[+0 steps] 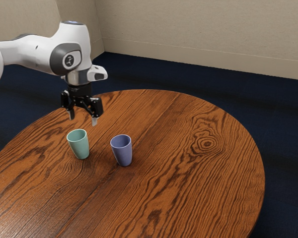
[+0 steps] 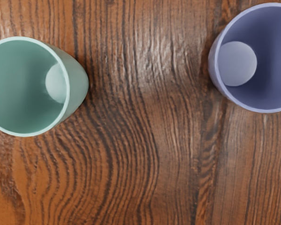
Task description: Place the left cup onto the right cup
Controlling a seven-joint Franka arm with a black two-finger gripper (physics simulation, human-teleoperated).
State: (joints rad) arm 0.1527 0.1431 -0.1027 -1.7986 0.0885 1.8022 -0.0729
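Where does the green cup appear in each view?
Exterior view: green cup upright on the table, at the exterior view's left of the purple cup.
Wrist view: green cup seen from above, bare table between it and the purple cup.
Shared landmark: the purple cup.

Cups: two in all, both lower than the end effector.
Green cups: one, the green cup, almost straight under the end effector.
Violet cups: one, the violet cup, farther from the end effector than the green cup, near it but apart.
Tables: one round wooden table, beneath the end effector, carrying both cups.
Arms: one white arm, ending in the end effector.
End effectors: one, black.
Fingers: two fingers on the end effector, with no cup between them.
Cups in the end effector: none.
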